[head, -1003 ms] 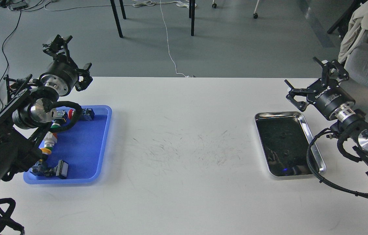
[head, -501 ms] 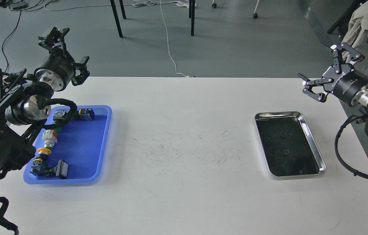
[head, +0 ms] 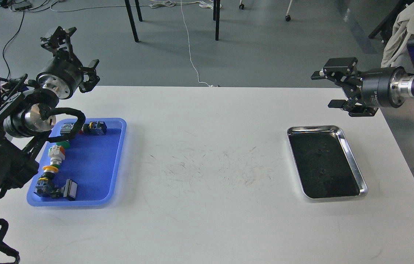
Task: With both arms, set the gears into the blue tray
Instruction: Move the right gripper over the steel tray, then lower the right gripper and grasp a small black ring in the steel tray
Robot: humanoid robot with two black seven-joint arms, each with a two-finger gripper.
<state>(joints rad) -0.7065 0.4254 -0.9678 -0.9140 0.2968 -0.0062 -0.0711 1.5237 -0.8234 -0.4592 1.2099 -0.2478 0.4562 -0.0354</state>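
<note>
Two tiny black gears [head: 318, 150] [head: 322, 171] lie apart inside the shiny steel tray [head: 354, 161] on the right of the table. The blue tray [head: 118, 154] sits at the left and holds several colourful push-button switches [head: 56, 154]. My left gripper [head: 79, 49] hovers beyond the blue tray's far left corner, open and empty. At the far right, my right gripper [head: 323, 90] points left, slanting down, above the table behind the steel tray. It is open with nothing between its fingers.
The white table [head: 207, 176] has dark scuff marks across its middle. Table legs and a white cable [head: 191, 55] are on the floor beyond the far edge. A chair with a pale cloth [head: 401, 29] stands at the right.
My right arm swung up and turned, so its gripper now points left behind the steel tray instead of pointing left and away from me. The left gripper drifted slightly up.
</note>
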